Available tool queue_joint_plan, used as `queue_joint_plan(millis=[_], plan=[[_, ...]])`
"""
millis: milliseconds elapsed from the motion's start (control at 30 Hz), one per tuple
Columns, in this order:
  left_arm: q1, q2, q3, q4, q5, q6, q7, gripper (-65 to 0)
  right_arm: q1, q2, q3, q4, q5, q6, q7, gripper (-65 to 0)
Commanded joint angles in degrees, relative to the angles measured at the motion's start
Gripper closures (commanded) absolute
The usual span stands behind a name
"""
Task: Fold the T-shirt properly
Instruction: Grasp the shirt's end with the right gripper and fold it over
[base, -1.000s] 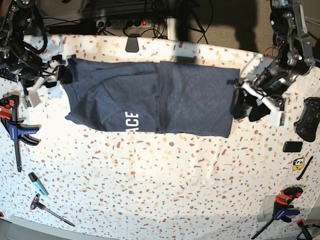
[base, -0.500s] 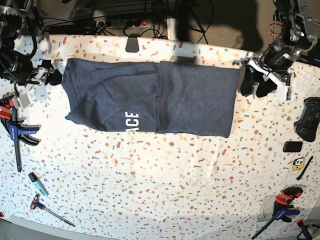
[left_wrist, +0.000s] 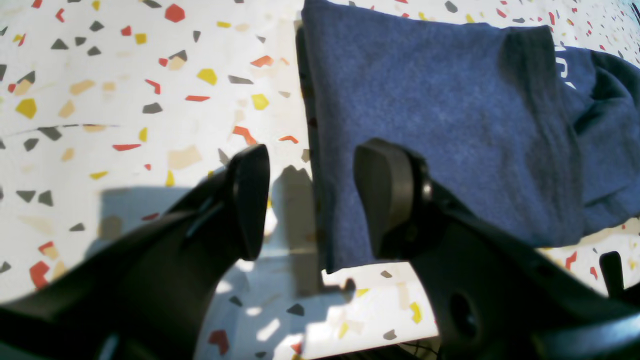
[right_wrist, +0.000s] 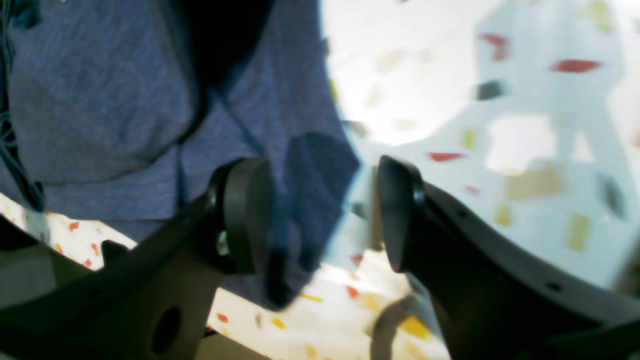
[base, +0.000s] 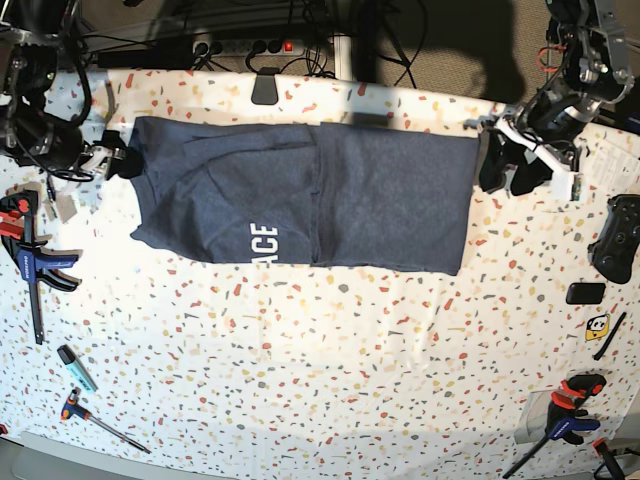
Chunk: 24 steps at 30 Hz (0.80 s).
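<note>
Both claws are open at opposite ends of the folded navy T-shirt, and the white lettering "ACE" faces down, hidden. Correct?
Not quite. The lettering is not hidden: the base view shows white "ACE" facing up on the T-shirt. The rest holds: left claw and right claw are open at opposite ends.

I am reading only one piece of text: white block capitals "ACE" on the T-shirt, turned sideways near its front edge, lying well away from both the left claw and the right claw, roughly between them. In the left wrist view a white fragment is showing on the shirt, too partial to read. Nothing else is coming through legibly.
</note>
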Motion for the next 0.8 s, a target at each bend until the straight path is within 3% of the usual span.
queue_joint_plan(millis=[0,133,267,500,667,767], plan=[[-0.3,-0.3,-0.3,1.1,-1.0,-0.3,-1.3,-30.1,0.8,0.6,-0.5,0.7,1.2,0.8,1.0,-34.1],[-0.3,-0.3,-0.3,1.1,-1.0,-0.3,-1.3,-30.1,0.8,0.3,-4.8,0.7,0.5,0.8,2.6,-34.1],[-0.3,-0.3,-0.3,1.1,-1.0,-0.3,-1.0,-30.1,0.8,0.3,-8.5,0.7,-4.4,0.8,5.0,-34.1],[-0.3,-0.3,-0.3,1.1,-1.0,-0.3,-1.1,-30.1,1.0,0.1,-8.8,0.7,-3.8,0.8,6.4,-34.0],[-0.3,-0.3,-0.3,1.1,-1.0,-0.3,-1.1,-30.1,0.9,-2.1,-8.8,0.7,-3.1,0.8,6.5,-34.0],[-0.3,-0.3,-0.3,1.1,-1.0,-0.3,-1.0,-30.1,0.9,-3.1,-8.8,0.7,-3.2,0.8,6.8,-27.7]])
